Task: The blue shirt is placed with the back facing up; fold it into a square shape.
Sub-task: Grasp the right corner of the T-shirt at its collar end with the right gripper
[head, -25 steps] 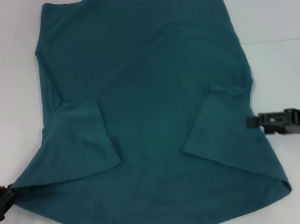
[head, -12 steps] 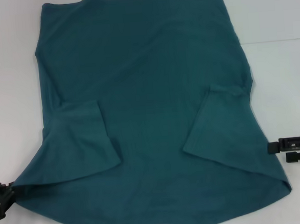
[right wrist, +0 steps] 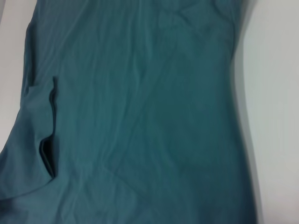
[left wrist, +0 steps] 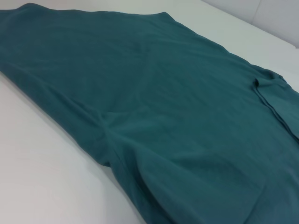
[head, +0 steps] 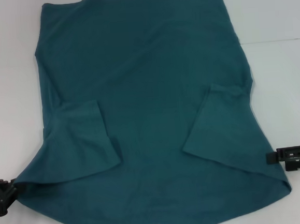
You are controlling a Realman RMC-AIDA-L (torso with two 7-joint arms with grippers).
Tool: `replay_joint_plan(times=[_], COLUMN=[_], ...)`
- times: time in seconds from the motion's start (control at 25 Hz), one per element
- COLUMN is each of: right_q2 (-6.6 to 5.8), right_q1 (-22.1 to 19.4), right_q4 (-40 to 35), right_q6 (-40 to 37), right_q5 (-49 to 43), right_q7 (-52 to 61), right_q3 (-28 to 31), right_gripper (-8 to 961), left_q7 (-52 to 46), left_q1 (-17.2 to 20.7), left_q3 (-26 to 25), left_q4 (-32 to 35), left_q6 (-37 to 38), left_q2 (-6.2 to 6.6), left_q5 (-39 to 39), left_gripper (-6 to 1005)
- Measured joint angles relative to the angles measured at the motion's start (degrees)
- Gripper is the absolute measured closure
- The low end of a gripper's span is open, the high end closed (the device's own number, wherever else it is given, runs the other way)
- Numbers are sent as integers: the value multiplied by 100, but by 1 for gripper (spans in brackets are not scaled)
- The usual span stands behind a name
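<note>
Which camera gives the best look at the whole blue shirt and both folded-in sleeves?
The head view: it shows nearly the whole blue shirt with both sleeves folded inward, and the table around it. The left wrist view shows only part of the shirt's body and one sleeve edge; the right wrist view shows a close stretch with one sleeve.

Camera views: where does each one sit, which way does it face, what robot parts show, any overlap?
Head: high up, looking down at the blue shirt on the white table; left gripper and right gripper at its near corners.
Left wrist: low, across the shirt; no fingers shown.
Right wrist: above the shirt; no fingers.
Shared: the shirt.
</note>
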Motion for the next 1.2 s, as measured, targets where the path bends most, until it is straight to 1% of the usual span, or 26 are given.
replay_joint_plan(times=[0.24, 0.72, 1.04, 1.2], right_q2=[28, 144, 152, 152], right_q1=[50, 185, 263, 276], right_q4=[-16, -33, -38, -37], right_q6=[-159, -503, -798, -825], right_q5=[-5, -60, -60, -128], right_q7=[-21, -79, -73, 20], right_q3=[-9, -25, -43, -123], right_gripper=[40, 41, 42, 42], left_q7=[0, 28, 21, 17], left_q1=[2, 2, -11, -22], left_q3=[0, -1, 0, 0], left_q4=[0, 9, 16, 13], left_q6=[5, 2, -14, -21], left_q2=[0, 0, 0, 0], left_q5=[-20, -35, -40, -43], left_gripper=[974, 974, 974, 974])
